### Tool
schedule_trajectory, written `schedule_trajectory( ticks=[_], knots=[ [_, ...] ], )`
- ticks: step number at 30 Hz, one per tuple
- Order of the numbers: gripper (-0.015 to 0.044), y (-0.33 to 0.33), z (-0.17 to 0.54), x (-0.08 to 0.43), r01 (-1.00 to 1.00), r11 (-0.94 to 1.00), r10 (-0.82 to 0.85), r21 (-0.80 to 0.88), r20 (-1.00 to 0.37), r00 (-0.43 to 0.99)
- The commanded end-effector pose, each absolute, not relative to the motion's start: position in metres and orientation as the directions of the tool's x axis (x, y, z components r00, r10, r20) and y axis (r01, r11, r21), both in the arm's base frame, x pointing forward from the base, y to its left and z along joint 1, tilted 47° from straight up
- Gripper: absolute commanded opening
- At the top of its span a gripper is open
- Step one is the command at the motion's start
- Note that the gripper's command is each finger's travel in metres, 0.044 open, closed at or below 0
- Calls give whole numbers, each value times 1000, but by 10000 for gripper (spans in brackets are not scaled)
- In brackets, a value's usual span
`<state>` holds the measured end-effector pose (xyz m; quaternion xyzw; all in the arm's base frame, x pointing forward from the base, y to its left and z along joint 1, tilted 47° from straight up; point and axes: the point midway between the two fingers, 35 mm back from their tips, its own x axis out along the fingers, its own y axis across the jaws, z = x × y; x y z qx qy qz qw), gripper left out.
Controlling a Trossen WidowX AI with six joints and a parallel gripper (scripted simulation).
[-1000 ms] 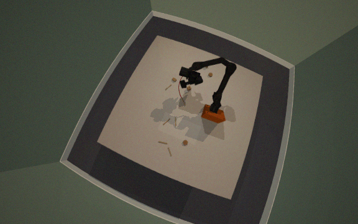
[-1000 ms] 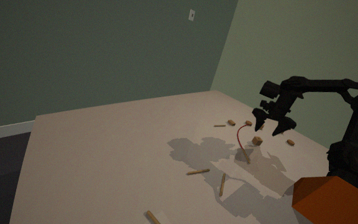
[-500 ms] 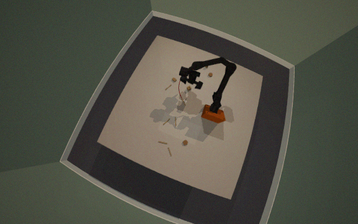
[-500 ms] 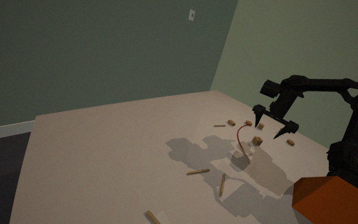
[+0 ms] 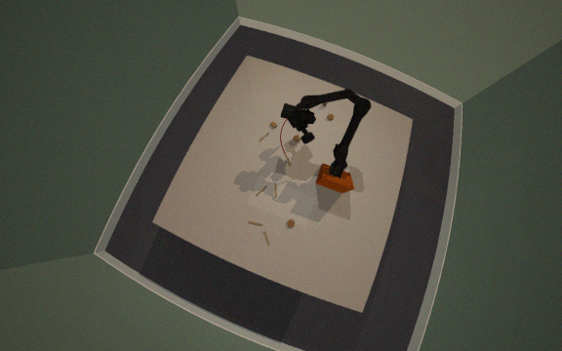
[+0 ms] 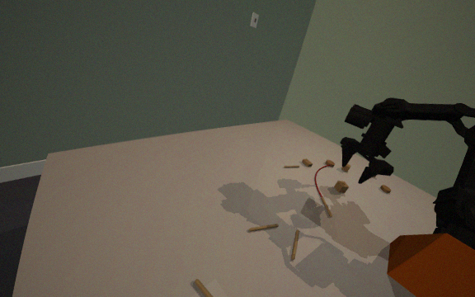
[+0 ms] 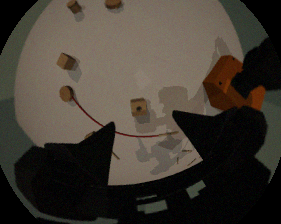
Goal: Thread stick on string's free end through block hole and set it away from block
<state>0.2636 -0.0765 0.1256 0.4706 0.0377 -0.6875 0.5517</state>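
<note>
The wooden block with a hole (image 6: pixel 340 186) (image 7: pixel 139 107) (image 5: pixel 297 137) sits on the table. A red string (image 6: pixel 317 181) (image 5: pixel 282 136) (image 7: pixel 98 119) curves from the round button (image 6: pixel 330 162) (image 7: pixel 66 92) to the thin stick (image 6: pixel 326 207) (image 5: pixel 288 161), which lies flat in the arm's shadow, left of the block. My gripper (image 6: pixel 357 169) (image 7: pixel 144 119) (image 5: pixel 303 133) is open and empty. It hangs a little above the table, just over and behind the block. In the top view the wrist hides the button.
Loose sticks (image 6: pixel 263 227) (image 6: pixel 294 244) (image 6: pixel 291 167) (image 6: pixel 202 288) lie scattered towards the front and left. Small wooden pieces (image 6: pixel 307 162) (image 6: pixel 345 167) (image 6: pixel 385 188) lie near the gripper. The arm's orange base (image 6: pixel 435 264) (image 5: pixel 335 178) stands at the right.
</note>
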Motion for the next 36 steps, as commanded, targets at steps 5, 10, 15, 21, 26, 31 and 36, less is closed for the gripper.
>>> schedule_trajectory(
  ticks=[5, 10, 15, 21, 26, 31, 36],
  knots=[
    [335, -77, 127, 265, 777, -402, -725, 484, -686, 53],
    [243, -77, 127, 265, 777, -402, -725, 484, -686, 53],
    [243, -77, 127, 265, 777, -402, -725, 484, -686, 53],
    [243, -78, 126, 265, 777, -402, -725, 484, -687, 53],
    [243, -83, 121, 266, 777, -403, -724, 484, -688, 53],
    [243, -89, 115, 267, 777, -403, -724, 484, -688, 53],
    [243, -95, 109, 268, 777, -403, -723, 484, -688, 53]
  ],
)
